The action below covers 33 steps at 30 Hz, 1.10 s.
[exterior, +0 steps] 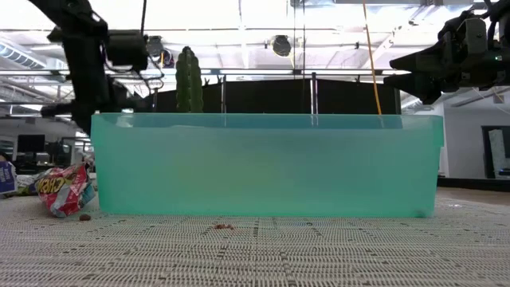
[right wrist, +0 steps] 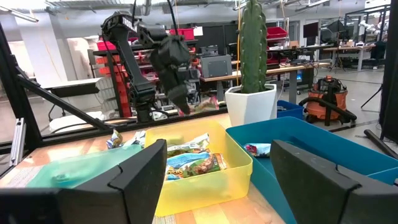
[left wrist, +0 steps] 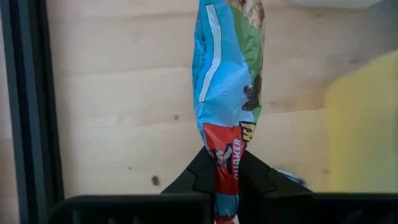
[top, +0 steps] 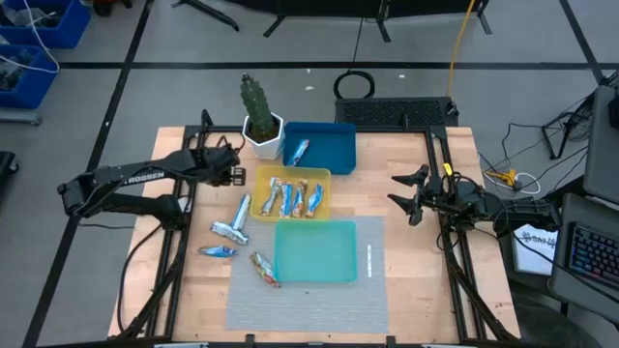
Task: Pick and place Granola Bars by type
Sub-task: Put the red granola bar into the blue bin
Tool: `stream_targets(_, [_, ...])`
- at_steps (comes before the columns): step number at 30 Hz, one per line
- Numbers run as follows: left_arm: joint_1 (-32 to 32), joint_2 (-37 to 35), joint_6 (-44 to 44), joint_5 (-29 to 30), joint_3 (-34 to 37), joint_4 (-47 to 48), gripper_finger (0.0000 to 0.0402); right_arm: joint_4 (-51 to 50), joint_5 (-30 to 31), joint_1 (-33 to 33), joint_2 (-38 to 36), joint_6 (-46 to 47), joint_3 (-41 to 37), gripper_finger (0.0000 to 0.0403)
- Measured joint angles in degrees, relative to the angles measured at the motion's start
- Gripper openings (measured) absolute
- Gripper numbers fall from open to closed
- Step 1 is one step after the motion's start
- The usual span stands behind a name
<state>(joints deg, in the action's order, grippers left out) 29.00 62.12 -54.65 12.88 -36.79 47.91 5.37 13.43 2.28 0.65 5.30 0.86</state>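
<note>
You're midway: left gripper (left wrist: 227, 180) clamps granola bar (left wrist: 227, 81) — yellow tray (top: 324, 208) holds several, blue tray (top: 334, 145) one, four bars (top: 232, 232) left; right gripper (top: 411, 198) wide, idle.

In the left wrist view the held bar (left wrist: 227, 87) runs off the picture's edge at its far end, and its near end is buried between the fingers (left wrist: 200, 177), so its full length cannot be seen. From above, the left gripper (top: 235, 175) is too small to show that bar at all. In the low view the teal tray (exterior: 267, 163) fills the middle and hides what is low behind it — much of the cactus (exterior: 189, 80) rises over its rim — while a wrapper (exterior: 65, 190) beside it is partly covered by the tray's corner.
</note>
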Motion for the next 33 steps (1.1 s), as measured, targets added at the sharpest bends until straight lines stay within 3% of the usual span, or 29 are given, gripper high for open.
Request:
stream_targets(9, [-3.74, -0.47, -0.72, 0.01, -11.19, 6.64, 0.0029, 0.0, 0.0, 0.0, 0.0, 0.0, -0.02, 0.0279])
stream_targets(21, [-13.87, -0.3, 0.23, 1.48, -29.59, 10.76, 0.0029, 0.02, 0.0, -0.02, 0.0, -0.01, -0.01, 0.0279])
stream_targets(33, [-21.79, 8.55, 3.03, 4.41, -41.79, 10.35, 0.0024, 0.02, 0.0, -0.02, 0.01, 0.0, 0.0, 0.0279])
